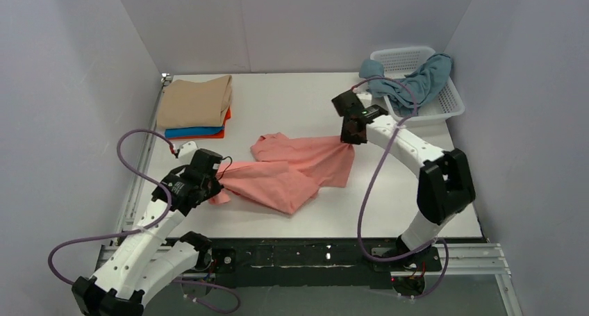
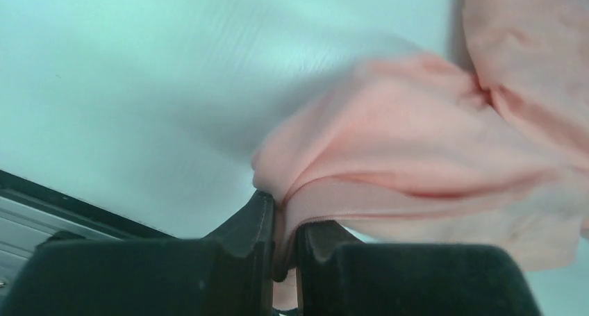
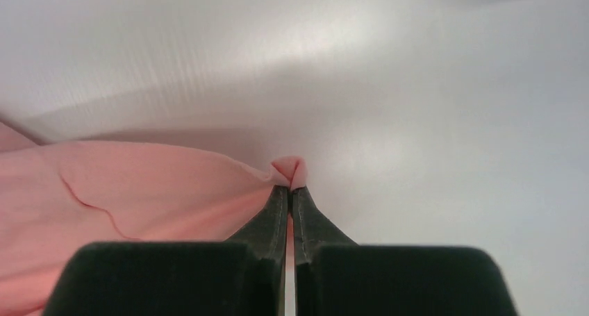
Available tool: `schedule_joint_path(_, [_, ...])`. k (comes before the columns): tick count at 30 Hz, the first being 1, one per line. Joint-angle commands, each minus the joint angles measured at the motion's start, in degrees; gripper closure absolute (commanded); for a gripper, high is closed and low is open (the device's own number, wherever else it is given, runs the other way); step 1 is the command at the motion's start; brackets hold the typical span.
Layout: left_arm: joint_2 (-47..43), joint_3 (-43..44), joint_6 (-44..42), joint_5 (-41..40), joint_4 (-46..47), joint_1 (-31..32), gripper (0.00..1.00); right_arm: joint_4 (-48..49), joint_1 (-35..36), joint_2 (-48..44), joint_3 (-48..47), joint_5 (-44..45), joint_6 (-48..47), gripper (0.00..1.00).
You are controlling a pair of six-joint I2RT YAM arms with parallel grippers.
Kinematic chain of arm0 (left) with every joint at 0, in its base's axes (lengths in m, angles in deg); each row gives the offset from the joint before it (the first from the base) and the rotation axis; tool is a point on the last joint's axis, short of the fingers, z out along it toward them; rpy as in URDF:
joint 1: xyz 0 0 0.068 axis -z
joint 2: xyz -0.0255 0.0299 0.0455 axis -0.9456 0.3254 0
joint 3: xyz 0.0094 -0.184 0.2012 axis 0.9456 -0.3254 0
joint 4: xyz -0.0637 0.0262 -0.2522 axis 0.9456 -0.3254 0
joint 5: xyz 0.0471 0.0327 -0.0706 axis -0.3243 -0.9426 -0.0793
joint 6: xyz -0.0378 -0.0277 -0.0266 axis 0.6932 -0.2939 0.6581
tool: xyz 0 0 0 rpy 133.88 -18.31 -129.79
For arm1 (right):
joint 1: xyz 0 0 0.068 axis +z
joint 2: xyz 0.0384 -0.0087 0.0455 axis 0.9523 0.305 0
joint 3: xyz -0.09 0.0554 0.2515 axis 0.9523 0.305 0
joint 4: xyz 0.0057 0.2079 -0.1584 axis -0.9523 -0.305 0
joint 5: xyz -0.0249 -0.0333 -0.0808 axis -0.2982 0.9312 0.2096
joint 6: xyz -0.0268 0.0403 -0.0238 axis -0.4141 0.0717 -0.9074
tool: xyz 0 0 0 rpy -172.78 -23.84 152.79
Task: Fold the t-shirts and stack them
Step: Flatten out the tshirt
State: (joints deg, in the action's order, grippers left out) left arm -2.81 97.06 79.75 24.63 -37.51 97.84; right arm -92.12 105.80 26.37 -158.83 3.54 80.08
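Observation:
A salmon pink t-shirt (image 1: 292, 167) lies crumpled and stretched across the middle of the white table (image 1: 292, 101). My left gripper (image 1: 221, 180) is shut on its left end; the wrist view shows a thick fold of pink cloth (image 2: 417, 149) pinched between the black fingers (image 2: 253, 222). My right gripper (image 1: 347, 139) is shut on its right corner, a small pink tip (image 3: 288, 170) showing above the fingertips (image 3: 278, 205). A folded stack sits at the back left: beige tan (image 1: 194, 101) on top, bright blue (image 1: 191, 130) and orange (image 1: 221, 125) under it. A dusty grey-blue shirt (image 1: 417, 80) hangs out of the basket.
A white plastic lattice basket (image 1: 451, 106) stands at the back right corner. Grey walls close in the table on three sides. A black rail (image 1: 305, 253) runs along the near edge by the arm bases.

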Motion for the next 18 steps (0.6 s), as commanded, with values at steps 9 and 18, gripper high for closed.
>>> schedule_joint_path(9, [-1.2,22.3,-17.9,-14.8,2.6,-0.7,1.0,3.2,-9.3,-27.8,-7.2,5.6,-19.0,0.99])
schedule_joint_path(18, [-1.5,40.5,-29.7,-8.8,5.9,-0.7,1.0,0.8,-9.3,-40.4,-22.0,1.5,-24.7,0.99])
